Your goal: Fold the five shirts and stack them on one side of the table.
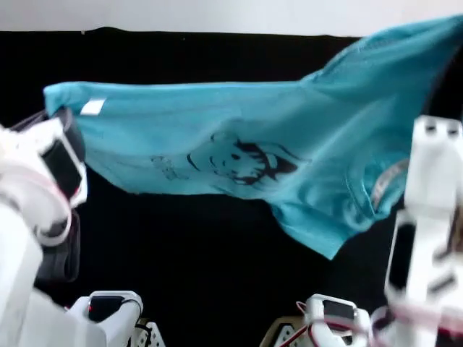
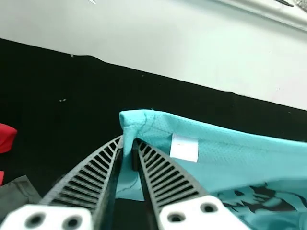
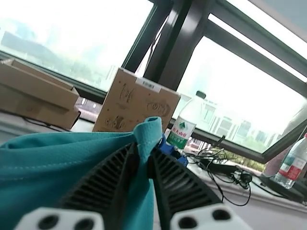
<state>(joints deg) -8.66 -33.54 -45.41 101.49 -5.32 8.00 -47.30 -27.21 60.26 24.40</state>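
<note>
A teal shirt (image 1: 231, 155) with a dark cartoon print hangs stretched in the air above the black table (image 1: 202, 275), held at two corners. My left gripper (image 2: 128, 143) is shut on its left corner, beside a white label (image 2: 184, 147), and the teal shirt (image 2: 225, 158) runs off to the side. My right gripper (image 3: 143, 143) is shut on the opposite corner of the teal shirt (image 3: 53, 163), raised high and facing the room's windows. The left arm (image 1: 43, 181) and the right arm (image 1: 427, 217) stand at the two sides of the high view.
A red cloth (image 2: 5, 136) and a grey cloth (image 2: 17, 191) lie on the table at the edge of the left wrist view. Behind the table runs a white wall (image 2: 168, 38). A cardboard box (image 3: 134, 100) and bottles (image 3: 184, 127) stand on the windowsill.
</note>
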